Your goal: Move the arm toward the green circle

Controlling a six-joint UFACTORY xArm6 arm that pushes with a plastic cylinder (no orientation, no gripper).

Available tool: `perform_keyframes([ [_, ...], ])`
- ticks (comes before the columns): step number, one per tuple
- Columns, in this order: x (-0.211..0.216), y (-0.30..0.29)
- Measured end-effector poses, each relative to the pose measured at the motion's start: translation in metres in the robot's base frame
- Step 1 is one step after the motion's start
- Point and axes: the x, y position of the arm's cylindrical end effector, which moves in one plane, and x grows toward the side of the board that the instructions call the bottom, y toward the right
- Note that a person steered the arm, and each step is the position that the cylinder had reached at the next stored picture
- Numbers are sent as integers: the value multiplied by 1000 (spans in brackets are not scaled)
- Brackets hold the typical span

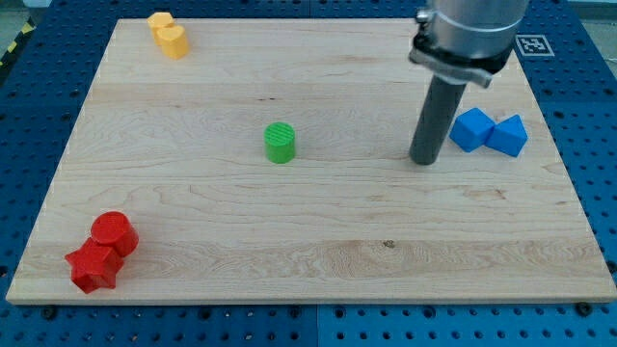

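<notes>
The green circle [281, 143] is a short green cylinder standing near the middle of the wooden board [308, 241]. My tip [423, 160] rests on the board well to the view's right of the green circle, at about the same height in the view. The tip is just left of two blue blocks, apart from them.
A blue cube-like block [472, 129] and a blue triangular block [509, 135] touch each other at the right. A yellow block [168, 35] sits at the top left. A red cylinder [115, 233] and a red star-like block [93, 266] sit at the bottom left.
</notes>
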Motion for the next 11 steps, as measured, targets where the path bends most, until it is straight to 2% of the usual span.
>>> perform_keyframes([
  [2, 9, -12],
  [4, 30, -160],
  [5, 29, -208],
  [6, 6, -208],
  [7, -44, -208],
  [8, -64, -211],
  [9, -64, -238],
  [10, -38, -233],
  [11, 0, -191],
])
